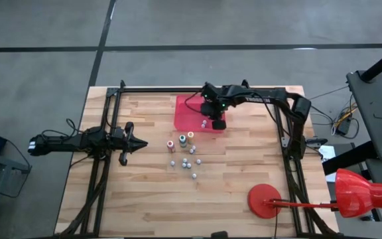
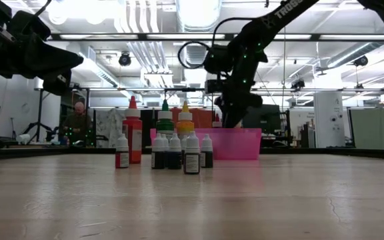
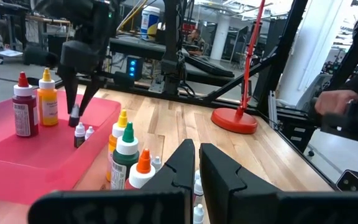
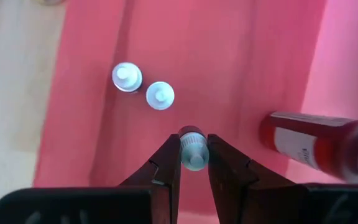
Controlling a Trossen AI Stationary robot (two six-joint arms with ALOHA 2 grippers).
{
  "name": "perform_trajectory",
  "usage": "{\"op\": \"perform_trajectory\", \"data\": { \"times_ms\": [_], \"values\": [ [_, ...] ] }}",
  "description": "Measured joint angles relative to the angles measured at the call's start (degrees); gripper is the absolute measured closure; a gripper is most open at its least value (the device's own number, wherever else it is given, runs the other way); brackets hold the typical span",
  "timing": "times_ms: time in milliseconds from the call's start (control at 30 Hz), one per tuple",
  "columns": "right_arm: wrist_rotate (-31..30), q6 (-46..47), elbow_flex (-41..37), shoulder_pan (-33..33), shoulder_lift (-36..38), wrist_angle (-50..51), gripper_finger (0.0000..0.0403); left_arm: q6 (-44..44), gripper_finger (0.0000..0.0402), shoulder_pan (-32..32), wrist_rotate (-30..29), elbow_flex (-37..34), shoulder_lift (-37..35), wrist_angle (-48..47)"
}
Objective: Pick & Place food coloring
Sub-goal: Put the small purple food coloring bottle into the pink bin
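Observation:
The food coloring bottles (image 1: 186, 154) stand in a loose cluster on the wooden table near its middle; taller red, green and orange ones (image 2: 165, 127) stand behind small dark ones. The red tray (image 1: 188, 106) holds a red bottle (image 3: 23, 106), an orange bottle (image 3: 47, 99) and two small white-capped bottles (image 4: 143, 86), all upright. My right gripper (image 4: 193, 158) hovers over the tray, pointing down, shut on a small bottle. My left gripper (image 1: 144, 143) waits left of the cluster, its fingers (image 3: 182, 165) almost together and touching nothing. My right gripper pinches a small white-capped bottle by its cap (image 4: 192, 142), between the two fingertips, from above and pointing down. The bottle stays upright below the fingers (image 3: 74, 114), over the tray floor beside the two small bottles; whether its base touches I cannot tell.
A red round stand base (image 1: 265, 199) sits near the table's near right corner, with a red cone-shaped piece (image 1: 363, 192) beyond the edge. Black frame rails (image 1: 111, 119) run along the left and right sides. Bare wood lies near the front edge. A person (image 2: 79, 120) sits far behind.

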State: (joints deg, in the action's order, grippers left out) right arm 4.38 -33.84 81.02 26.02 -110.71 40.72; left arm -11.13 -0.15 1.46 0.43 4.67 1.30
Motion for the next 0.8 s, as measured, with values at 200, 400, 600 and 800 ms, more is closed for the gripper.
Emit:
{"op": "perform_trajectory", "data": {
  "times_ms": [200, 400, 600, 800],
  "values": [
    [0.0, -0.9, 0.8, 0.0, -1.8, 0.0, 0.0348, 0.0, 0.0402, 0.0, 0.0, 0.0, 0.0, 0.0],
    [0.0, -0.8, 1.5, 0.0, -2.7, -0.6, 0.0348, 0.0, 0.0402, 0.0, 0.0, 0.0, 0.0, 0.0],
    [0.0, -0.8, 1.6, 0.1, -2.7, -2.4, 0.0348, 0.0, 0.0402, 0.0, 0.0, 0.0, 0.0, 0.0],
    [0.2, -0.7, 1.6, 0.1, -3.0, -3.2, 0.0348, 0.0, 0.0402, 0.0, 0.0, 0.0, 0.0, 0.0]
  ]
}}
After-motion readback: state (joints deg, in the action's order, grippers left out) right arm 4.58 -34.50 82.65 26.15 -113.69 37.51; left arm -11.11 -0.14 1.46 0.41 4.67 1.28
